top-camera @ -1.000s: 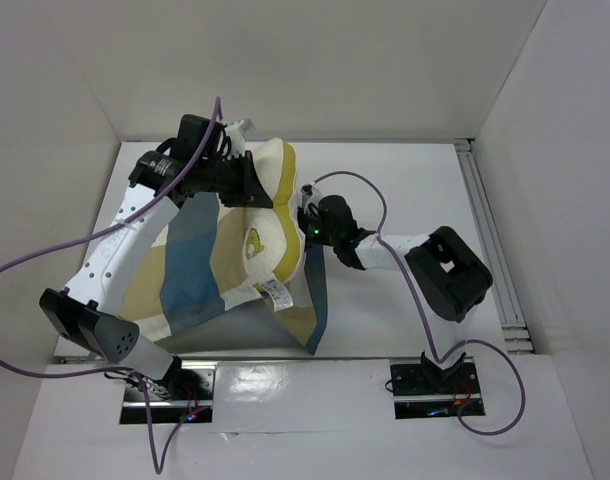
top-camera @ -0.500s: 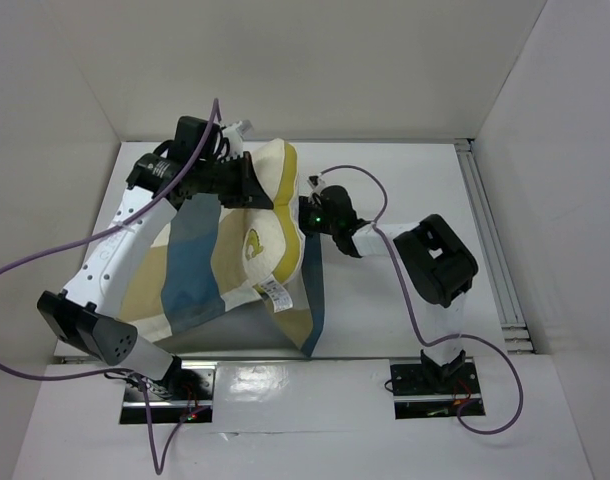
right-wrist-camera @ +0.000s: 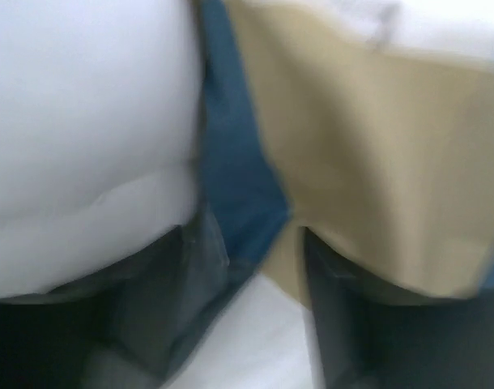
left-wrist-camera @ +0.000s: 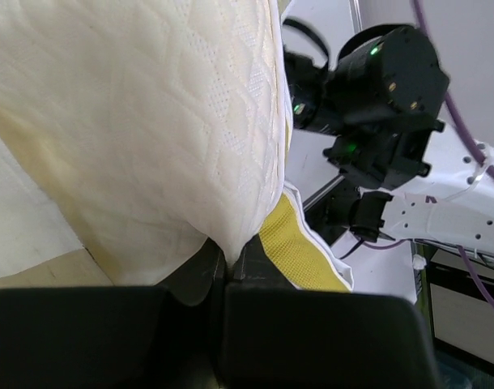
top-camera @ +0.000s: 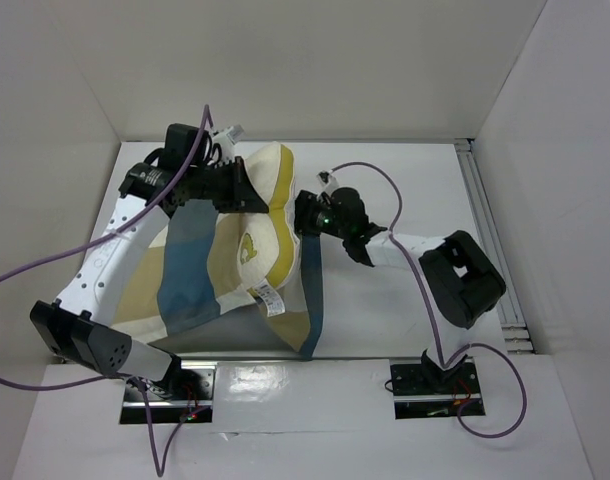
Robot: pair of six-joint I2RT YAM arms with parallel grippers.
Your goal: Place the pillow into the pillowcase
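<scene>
A: Grip, left side?
B: The left gripper (left-wrist-camera: 227,263) pinched shut the yellow-banded edge of the soft cream-white rectangular pillow (top-camera: 270,215), partly inside the blue, tan and cream checked fabric pillowcase (top-camera: 185,285).
A: Right?
B: The right gripper (right-wrist-camera: 263,259) gaped at the hem, holding nothing; that loose mouth could sag and block entry.

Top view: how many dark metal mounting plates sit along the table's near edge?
2. One dark metal mounting plate is at lower left under the left arm's base; the other is at lower right under the right arm's base. None looks hidden.
</scene>
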